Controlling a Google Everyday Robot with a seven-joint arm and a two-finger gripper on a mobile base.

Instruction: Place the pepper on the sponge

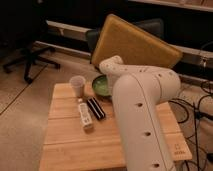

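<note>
Sadly, cannot see pepper, sponge or gripper: all hidden behind the big white arm (142,115) over the right edge of the table (65,145). Cannot tell grip, step or next move.

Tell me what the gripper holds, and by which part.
Cannot be told. The gripper is hidden behind the arm beside the bowl; pepper and sponge do not show either.

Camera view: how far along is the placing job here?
Done: nothing visible; neither pepper nor sponge shows. In hand: cannot tell, since the gripper is out of view behind the white arm, which covers the right of the wooden table. Only the cup, green bowl, black bar and white bottle show. Left: as far as seen, the whole placement.
</note>
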